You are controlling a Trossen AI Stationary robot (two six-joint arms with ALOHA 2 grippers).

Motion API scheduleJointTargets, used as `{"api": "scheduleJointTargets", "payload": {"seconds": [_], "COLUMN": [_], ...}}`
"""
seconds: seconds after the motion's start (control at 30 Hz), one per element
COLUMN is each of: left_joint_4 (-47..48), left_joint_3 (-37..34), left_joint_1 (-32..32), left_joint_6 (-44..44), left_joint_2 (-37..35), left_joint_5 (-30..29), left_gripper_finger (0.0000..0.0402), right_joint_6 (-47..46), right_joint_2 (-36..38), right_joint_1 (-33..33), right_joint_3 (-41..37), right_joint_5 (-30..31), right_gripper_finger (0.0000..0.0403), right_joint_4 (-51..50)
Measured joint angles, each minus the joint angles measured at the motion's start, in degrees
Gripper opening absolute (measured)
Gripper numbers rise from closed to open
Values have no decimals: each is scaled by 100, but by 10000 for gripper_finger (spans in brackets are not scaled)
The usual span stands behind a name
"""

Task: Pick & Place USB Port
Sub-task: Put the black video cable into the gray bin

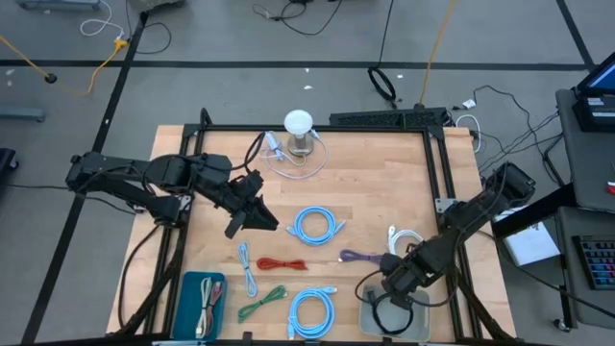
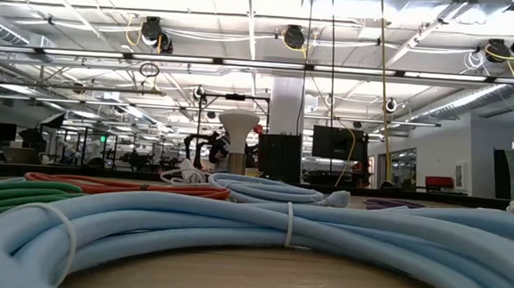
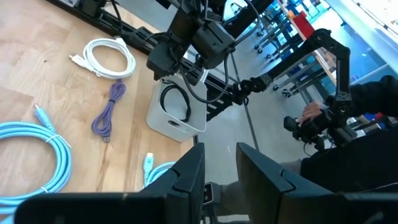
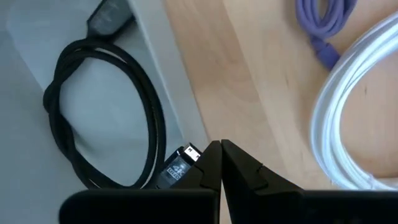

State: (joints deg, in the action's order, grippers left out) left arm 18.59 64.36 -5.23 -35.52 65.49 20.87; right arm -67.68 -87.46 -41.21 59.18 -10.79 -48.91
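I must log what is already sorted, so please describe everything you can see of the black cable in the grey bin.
The black cable is a thin, rubbery-looking cord wound into a loose oval coil with a dark plug at each end. It lies flat on the floor of the light grey bin at the table's near right corner. One plug, with a bare metal tip, lies right beside the right hand, whose fingers are shut with nothing between them, above the bin. Whether they touch the plug cannot be told.

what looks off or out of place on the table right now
Nothing looks spilled or damaged. The coiled cables lie apart on the wooden table. The black cable sits coiled inside the grey bin, with the shut right gripper just over its plug. The left gripper hangs mid-table.
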Motion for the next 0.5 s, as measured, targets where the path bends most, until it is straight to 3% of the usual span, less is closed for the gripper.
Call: {"api": "scheduleJointTargets", "payload": {"seconds": [0.5], "left_joint_4": [2], "left_joint_3": [0], "left_joint_1": [0], "left_joint_6": [-12], "left_joint_2": [0], "left_joint_5": [-2], "left_gripper_finger": [92], "right_joint_6": [-151], "right_joint_2": [0], "right_joint_1": [-92], "right_joint_3": [12], "right_joint_5": [-10], "right_gripper_finger": [0], "right_joint_4": [-129]}}
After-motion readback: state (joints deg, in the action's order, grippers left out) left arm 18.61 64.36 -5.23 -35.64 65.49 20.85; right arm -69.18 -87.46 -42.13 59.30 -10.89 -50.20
